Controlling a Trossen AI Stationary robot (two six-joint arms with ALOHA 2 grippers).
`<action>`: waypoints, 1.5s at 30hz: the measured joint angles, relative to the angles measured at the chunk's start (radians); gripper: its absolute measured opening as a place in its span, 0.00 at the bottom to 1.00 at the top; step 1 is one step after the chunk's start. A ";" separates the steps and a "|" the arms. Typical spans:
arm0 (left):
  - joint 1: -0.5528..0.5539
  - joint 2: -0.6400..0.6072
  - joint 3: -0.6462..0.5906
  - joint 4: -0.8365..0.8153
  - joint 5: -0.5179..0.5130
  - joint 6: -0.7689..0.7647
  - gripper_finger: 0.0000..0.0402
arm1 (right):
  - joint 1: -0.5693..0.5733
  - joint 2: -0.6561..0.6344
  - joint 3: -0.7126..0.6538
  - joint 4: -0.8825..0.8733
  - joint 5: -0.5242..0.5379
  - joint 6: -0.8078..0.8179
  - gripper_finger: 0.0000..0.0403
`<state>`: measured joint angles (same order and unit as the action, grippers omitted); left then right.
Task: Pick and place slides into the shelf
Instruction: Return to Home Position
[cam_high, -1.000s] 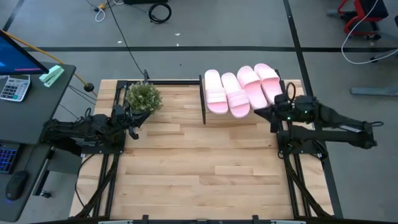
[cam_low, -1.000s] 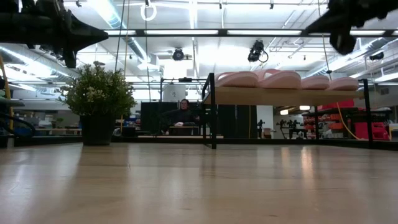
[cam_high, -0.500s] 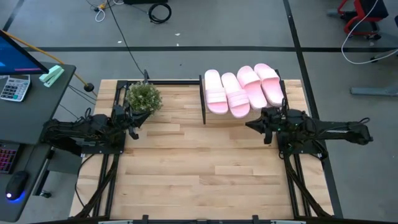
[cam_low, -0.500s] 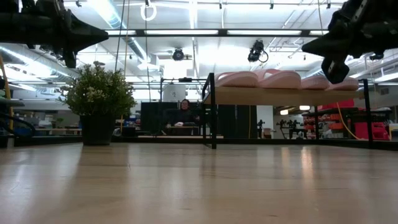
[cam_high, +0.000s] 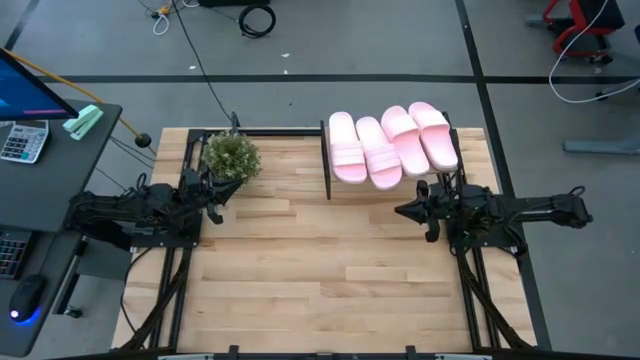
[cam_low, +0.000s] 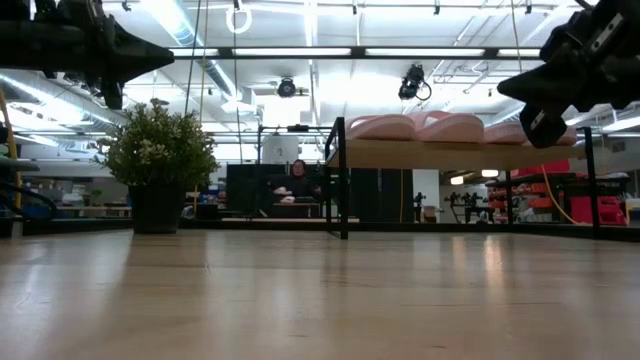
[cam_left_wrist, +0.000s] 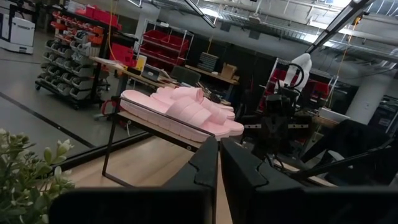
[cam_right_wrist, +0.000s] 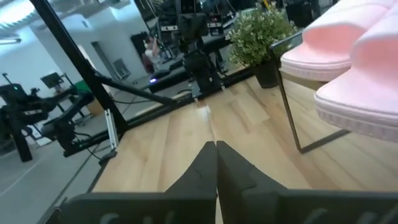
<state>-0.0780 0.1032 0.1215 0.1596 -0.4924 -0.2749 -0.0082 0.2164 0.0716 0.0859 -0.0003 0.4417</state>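
All four slides (cam_high: 392, 146) are lying side by side on the shelf (cam_low: 440, 154), at about one o'clock on the table (cam_high: 300, 280). The right pincer (cam_high: 400, 211) is hovering empty with its fingers pressed together, just off the shelf's six o'clock edge. The left pincer (cam_high: 213, 193), also closed, is waiting at nine o'clock beside the plant (cam_high: 231, 156). Placing looks done and homing seems to be in hand. Next, the right arm needs to stay about where it is.
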 joint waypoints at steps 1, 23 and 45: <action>0.000 0.000 0.000 0.000 0.000 0.000 0.05 | 0.000 -0.012 -0.009 0.007 0.000 0.000 0.00; 0.000 0.000 0.000 0.000 0.000 0.000 0.06 | -0.003 -0.054 -0.061 -0.015 0.029 -0.063 0.05; 0.000 0.002 0.001 -0.044 0.000 0.149 0.08 | -0.003 -0.054 -0.061 -0.019 0.029 -0.026 0.06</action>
<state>-0.0784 0.1047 0.1226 0.1155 -0.4925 -0.1255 -0.0109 0.1627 0.0101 0.0673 0.0284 0.4152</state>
